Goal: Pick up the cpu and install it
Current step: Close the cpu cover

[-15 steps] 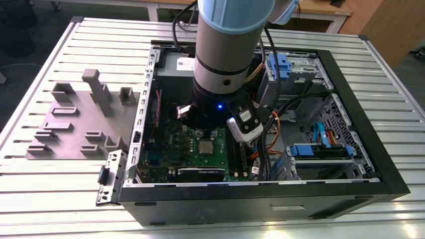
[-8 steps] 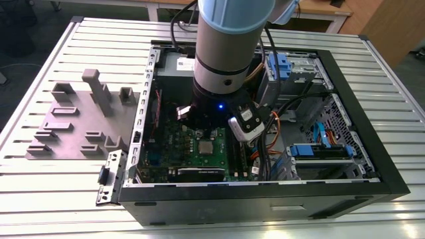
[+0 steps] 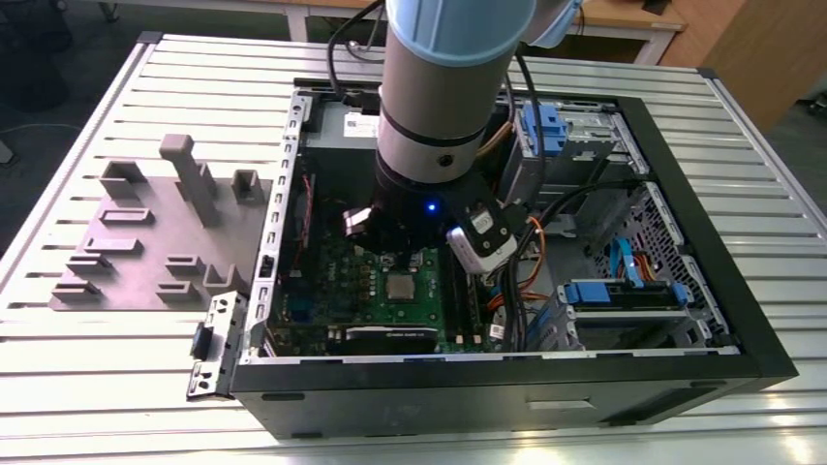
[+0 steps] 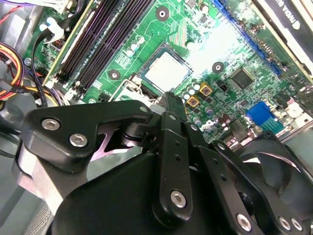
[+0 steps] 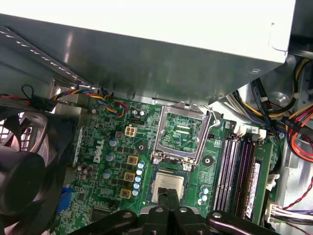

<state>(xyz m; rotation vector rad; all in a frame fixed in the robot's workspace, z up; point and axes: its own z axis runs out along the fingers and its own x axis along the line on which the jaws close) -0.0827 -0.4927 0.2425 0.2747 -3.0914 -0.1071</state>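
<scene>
Hand (image 5: 168, 194) hovering, closed narrow, carrying nothing, tips over cpu (image 5: 168, 182). Cpu lying flat just beside raised frame. Chip looking light, stiff, thin, slick-topped, probably fragile underneath; opposite rims offering safest grip.

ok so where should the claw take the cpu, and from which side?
Probably two opposite edges of the cpu, coming straight down. It lies flat on the motherboard, top face bare; the open frame blocks one side.
</scene>
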